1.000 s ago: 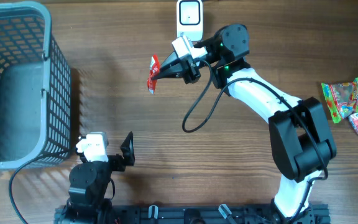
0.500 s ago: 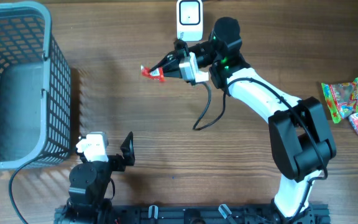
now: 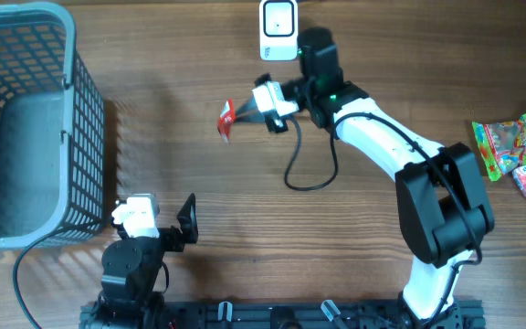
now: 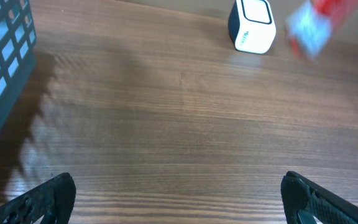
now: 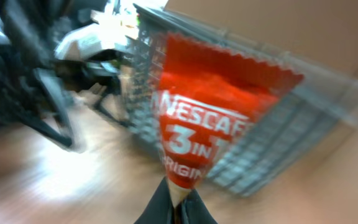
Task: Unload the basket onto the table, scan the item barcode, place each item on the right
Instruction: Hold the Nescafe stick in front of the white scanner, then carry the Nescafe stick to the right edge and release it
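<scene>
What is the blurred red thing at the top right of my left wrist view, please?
Observer: A red Nescafe sachet; the right wrist view shows "3 in 1" printed on it.
Operator: Is anything holding it?
Observer: Yes. The right gripper is shut on its bottom corner.
Operator: Is there anything else beyond my frame?
Observer: The overhead view shows colourful sweet packets lying at the table's far right edge.
</scene>
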{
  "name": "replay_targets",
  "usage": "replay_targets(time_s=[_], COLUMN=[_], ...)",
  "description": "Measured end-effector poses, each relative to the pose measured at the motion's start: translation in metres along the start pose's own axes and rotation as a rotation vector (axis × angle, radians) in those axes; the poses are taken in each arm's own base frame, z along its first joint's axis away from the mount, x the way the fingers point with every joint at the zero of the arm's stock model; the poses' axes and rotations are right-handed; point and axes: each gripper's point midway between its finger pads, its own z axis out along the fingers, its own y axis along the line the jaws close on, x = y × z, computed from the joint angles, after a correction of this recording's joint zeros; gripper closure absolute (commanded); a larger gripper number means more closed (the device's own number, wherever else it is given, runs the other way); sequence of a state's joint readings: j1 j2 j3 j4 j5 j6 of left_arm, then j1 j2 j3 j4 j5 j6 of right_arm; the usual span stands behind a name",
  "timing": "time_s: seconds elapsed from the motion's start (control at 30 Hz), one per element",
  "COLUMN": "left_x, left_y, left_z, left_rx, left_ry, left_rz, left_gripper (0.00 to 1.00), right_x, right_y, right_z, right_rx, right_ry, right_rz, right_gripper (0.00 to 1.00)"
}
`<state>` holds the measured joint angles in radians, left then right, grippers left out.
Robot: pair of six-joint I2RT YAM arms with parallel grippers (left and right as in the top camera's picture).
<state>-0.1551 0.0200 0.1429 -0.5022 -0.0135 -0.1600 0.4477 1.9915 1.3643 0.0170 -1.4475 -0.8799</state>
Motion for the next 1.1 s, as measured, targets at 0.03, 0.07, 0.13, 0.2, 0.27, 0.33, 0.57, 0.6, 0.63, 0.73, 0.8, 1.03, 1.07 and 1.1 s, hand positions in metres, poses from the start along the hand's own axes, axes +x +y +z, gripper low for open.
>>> replay_targets(time_s=[0.03,0.07,0.13,0.2,0.27,0.33,0.57,0.6,0.63,0.73,0.8,1.03,1.07,1.1], left_x=[0.000,0.000,0.000,0.000,0.000,0.000,0.000,0.000,0.000,0.000,0.000,0.000,0.000,0.000], left_y=[0.000,0.000,0.000,0.000,0.000,0.000,0.000,0.000,0.000,0.000,0.000,0.000,0.000,0.000], left_z=[0.000,0.000,0.000,0.000,0.000,0.000,0.000,0.000,0.000,0.000,0.000,0.000,0.000,0.000], left_rx=[0.000,0.000,0.000,0.000,0.000,0.000,0.000,0.000,0.000,0.000,0.000,0.000,0.000,0.000], left_ry=[0.000,0.000,0.000,0.000,0.000,0.000,0.000,0.001,0.000,0.000,0.000,0.000,0.000,0.000], left_rz=[0.000,0.000,0.000,0.000,0.000,0.001,0.000,0.000,0.000,0.000,0.000,0.000,0.000,0.000], left_gripper=[0.00,0.00,0.00,0.00,0.00,0.00,0.00,0.00,0.00,0.00,0.00,0.00,0.00,0.00], right_x=[0.010,0.015,0.021,0.025,0.036,0.062,0.081,0.078,0.077,0.090,0.109,0.196,0.196,0.195], right_y=[0.013,0.022,0.036,0.040,0.029,0.006,-0.126,-0.143,-0.157,-0.203,-0.223,-0.205,-0.204,-0.204], right_z=[0.000,-0.001,-0.001,-0.001,-0.001,-0.007,-0.139,-0.152,-0.160,-0.163,-0.158,-0.133,-0.125,-0.121], right_rx=[-0.013,-0.022,-0.030,-0.021,0.057,0.272,1.067,1.113,1.149,1.229,1.239,1.273,1.264,1.256], right_ry=[0.014,0.023,0.045,0.061,0.101,0.161,-0.256,-0.312,-0.342,-0.396,-0.441,-0.469,-0.460,-0.457], right_rz=[0.196,0.360,0.749,0.999,1.220,1.448,1.700,1.699,1.704,1.785,1.851,2.121,2.124,2.121], right_gripper=[0.96,0.96,0.96,0.96,0.96,0.95,0.95,0.95,0.95,0.95,0.95,0.95,0.95,0.95])
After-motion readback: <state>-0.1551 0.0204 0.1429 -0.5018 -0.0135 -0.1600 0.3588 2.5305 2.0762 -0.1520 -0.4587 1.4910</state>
